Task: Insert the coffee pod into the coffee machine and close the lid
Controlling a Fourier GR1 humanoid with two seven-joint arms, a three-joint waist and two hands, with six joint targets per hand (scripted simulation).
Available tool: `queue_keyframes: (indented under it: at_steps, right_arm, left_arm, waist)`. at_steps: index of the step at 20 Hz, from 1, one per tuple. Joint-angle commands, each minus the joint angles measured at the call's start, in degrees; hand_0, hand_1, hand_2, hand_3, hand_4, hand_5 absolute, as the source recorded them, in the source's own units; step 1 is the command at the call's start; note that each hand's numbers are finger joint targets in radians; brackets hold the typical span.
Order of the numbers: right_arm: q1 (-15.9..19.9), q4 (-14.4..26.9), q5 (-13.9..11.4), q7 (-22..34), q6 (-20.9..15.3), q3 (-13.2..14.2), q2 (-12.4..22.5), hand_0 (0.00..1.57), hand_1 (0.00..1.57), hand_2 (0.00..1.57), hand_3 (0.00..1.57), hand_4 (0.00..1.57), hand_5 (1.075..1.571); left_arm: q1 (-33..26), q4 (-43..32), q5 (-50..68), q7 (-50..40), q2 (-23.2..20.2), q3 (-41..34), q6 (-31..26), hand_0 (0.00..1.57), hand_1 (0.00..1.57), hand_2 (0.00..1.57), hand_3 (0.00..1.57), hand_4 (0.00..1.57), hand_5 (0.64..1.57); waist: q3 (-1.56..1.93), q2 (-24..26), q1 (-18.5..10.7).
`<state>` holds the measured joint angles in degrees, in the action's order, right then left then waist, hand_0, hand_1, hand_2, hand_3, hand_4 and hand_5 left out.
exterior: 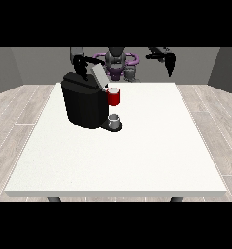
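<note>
White tabletop [137, 155], black coffee machine [83, 104] with lid [99, 75] up; can't tell either hand's state, though that hinged lid probably swings light from its lower edge.

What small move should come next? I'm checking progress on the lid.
Probably press the raised lid down: it stands tilted open on the coffee machine, and the hand at the view's left is just behind it. The other hand hangs far off.
</note>
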<state>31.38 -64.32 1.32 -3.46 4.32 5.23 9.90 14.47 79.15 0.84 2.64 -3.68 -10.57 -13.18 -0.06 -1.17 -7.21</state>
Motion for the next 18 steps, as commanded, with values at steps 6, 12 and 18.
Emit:
queue_keyframes:
  at_steps: [6, 12, 18]
  right_arm:
    - [5.2, 3.8, -1.7, -0.2, -0.1, -1.0, -1.2, 0.0, 0.0, 0.0, 0.0, 0.0, 1.571]
    - [6.5, 4.5, -2.8, -1.4, -0.4, -1.6, -1.8, 0.0, 0.0, 0.0, 0.0, 0.0, 1.571]
    - [9.7, 7.7, -2.9, -1.5, -0.5, 0.2, -0.3, 0.0, 0.0, 0.0, 0.0, 0.08, 1.571]
  left_arm:
    - [-1.2, -0.2, -2.5, 4.6, 0.7, 1.9, 3.5, 0.0, 0.0, 0.0, 0.0, 0.0, 1.571]
    - [1.4, -1.2, 2.0, 1.9, -3.4, -1.6, 0.8, 0.0, 0.0, 0.0, 0.0, 0.0, 1.571]
    - [-0.6, 1.8, 1.8, -0.4, -2.2, 1.3, 0.7, 0.0, 0.0, 0.0, 0.0, 0.0, 1.571]
  waist:
    - [0.05, -3.3, 1.0]
    - [0.05, -4.1, 0.9]
    - [0.06, -3.9, -2.4]
